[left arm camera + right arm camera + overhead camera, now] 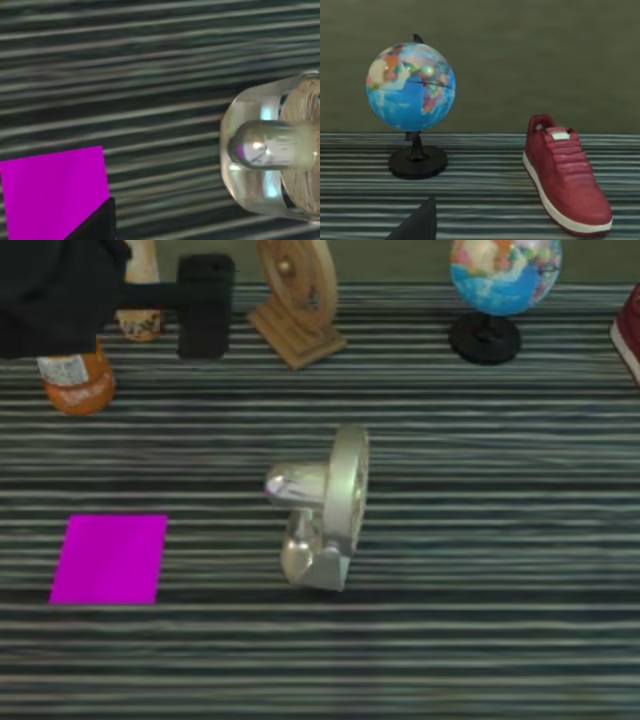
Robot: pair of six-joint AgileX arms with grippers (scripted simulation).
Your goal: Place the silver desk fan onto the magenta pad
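silver desk fan [325, 510] — right of left claw [205, 305] (well apart)

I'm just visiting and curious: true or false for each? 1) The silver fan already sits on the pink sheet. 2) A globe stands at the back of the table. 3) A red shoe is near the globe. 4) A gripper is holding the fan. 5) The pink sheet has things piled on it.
1) False. The silver desk fan stands on the striped table, apart from the magenta pad to its left.
2) True. The globe stands at the back right.
3) True. The red shoe lies beside it.
4) False. No gripper touches the fan.
5) False. The pad is bare.
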